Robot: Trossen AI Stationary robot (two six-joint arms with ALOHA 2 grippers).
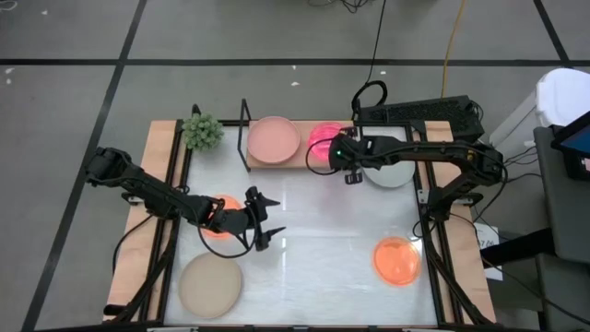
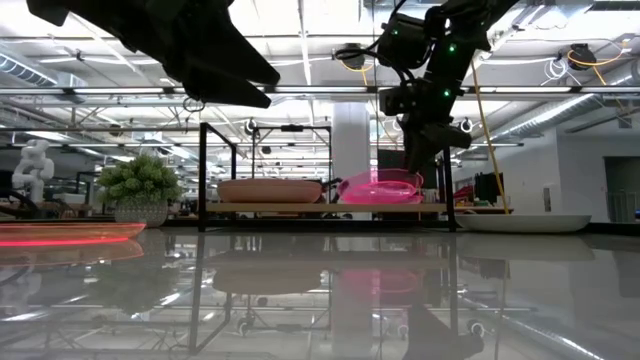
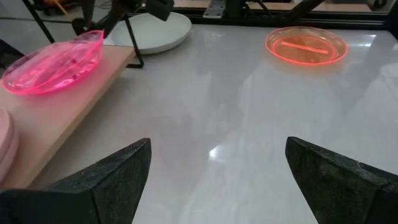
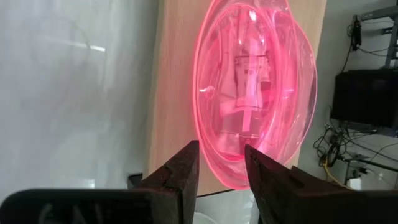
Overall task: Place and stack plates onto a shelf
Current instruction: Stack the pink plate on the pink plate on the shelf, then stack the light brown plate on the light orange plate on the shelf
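The light-wood shelf (image 1: 304, 159) stands at the table's far middle. A dusty pink plate (image 1: 273, 138) lies on its left half. A hot pink glossy plate (image 1: 322, 138) sits on its right half. My right gripper (image 1: 348, 171) is part open at this plate's right-hand rim. My left gripper (image 1: 267, 219) is open and empty above the table's middle left, its arm passing over an orange plate (image 1: 219, 227). A beige plate (image 1: 210, 284), a second orange plate (image 1: 396, 260) and a pale grey plate (image 1: 392, 173) lie on the table. My right gripper has the hot pink plate's rim (image 4: 227, 180) between its two parted fingers, on the side toward the table's right edge. The fingers (image 2: 418, 165) come slanting down from the right. The plate sits tilted, its right side raised (image 2: 405, 180) and its left part on the shelf board (image 2: 330, 207).
A small green potted plant (image 1: 202, 131) stands left of the shelf. The shelf's black wire ends (image 2: 203, 170) rise at both sides of the board. The pale grey plate lies just right of the shelf, under my right arm. Bare white tabletop (image 1: 323, 240) lies between the two grippers.
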